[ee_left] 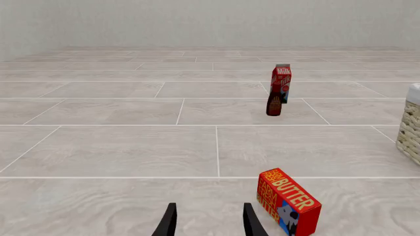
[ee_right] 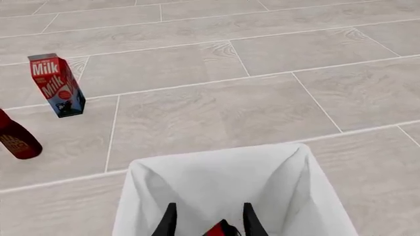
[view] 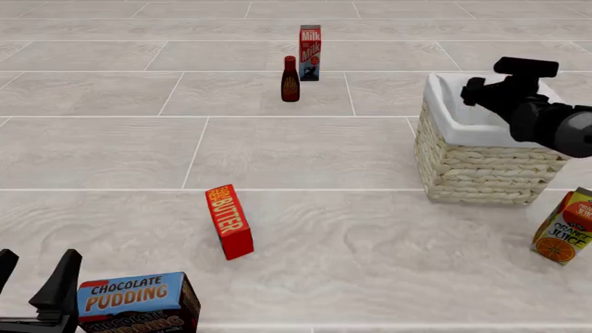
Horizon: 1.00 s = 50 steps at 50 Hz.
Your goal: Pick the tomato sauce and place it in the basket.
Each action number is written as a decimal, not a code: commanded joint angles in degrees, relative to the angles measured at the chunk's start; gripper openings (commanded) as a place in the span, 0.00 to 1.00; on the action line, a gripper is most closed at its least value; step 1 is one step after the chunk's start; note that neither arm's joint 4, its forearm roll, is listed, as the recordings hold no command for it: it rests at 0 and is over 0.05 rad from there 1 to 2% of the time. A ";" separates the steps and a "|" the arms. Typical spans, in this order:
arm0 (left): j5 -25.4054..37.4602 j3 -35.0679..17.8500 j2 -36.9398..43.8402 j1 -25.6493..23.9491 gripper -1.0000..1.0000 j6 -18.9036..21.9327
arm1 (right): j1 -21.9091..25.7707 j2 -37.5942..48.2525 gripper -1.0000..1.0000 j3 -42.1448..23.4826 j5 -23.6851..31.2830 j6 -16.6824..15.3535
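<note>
The basket (view: 481,166) is a pale woven wicker square with a white cloth lining, at the right of the table. It also shows in the right wrist view (ee_right: 229,182) and at the edge of the left wrist view (ee_left: 411,132). My right gripper (view: 472,91) hangs over the basket's opening with its fingers spread (ee_right: 209,223). A small red and dark sliver (ee_right: 220,229), apparently the tomato sauce can, shows low between the fingers, inside the lining; the fingers do not touch it. The can is hidden in the front view. My left gripper (view: 35,277) is open and empty at the near left (ee_left: 209,223).
A red butter box (view: 229,220) stands mid-table, just ahead of my left gripper (ee_left: 288,201). A chocolate pudding box (view: 138,302) is beside my left gripper. A milk carton (view: 310,43) and a dark red-capped bottle (view: 290,80) stand far back. An orange juice carton (view: 564,236) is near right.
</note>
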 commanded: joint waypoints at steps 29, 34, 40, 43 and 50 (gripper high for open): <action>0.00 0.00 0.00 0.00 1.00 0.00 | 1.35 -1.54 1.00 -0.16 0.81 0.00; 0.00 0.00 0.00 0.00 1.00 0.00 | 1.75 -2.15 1.00 0.38 0.61 -0.20; 0.00 0.00 0.00 0.00 1.00 0.00 | 2.47 -2.95 1.00 1.12 0.35 -0.30; 0.00 0.00 0.00 0.00 1.00 0.00 | 3.52 -3.87 1.00 1.62 0.40 -0.21; 0.00 0.00 0.00 0.00 1.00 0.00 | 3.86 -3.86 1.00 1.55 0.24 -0.35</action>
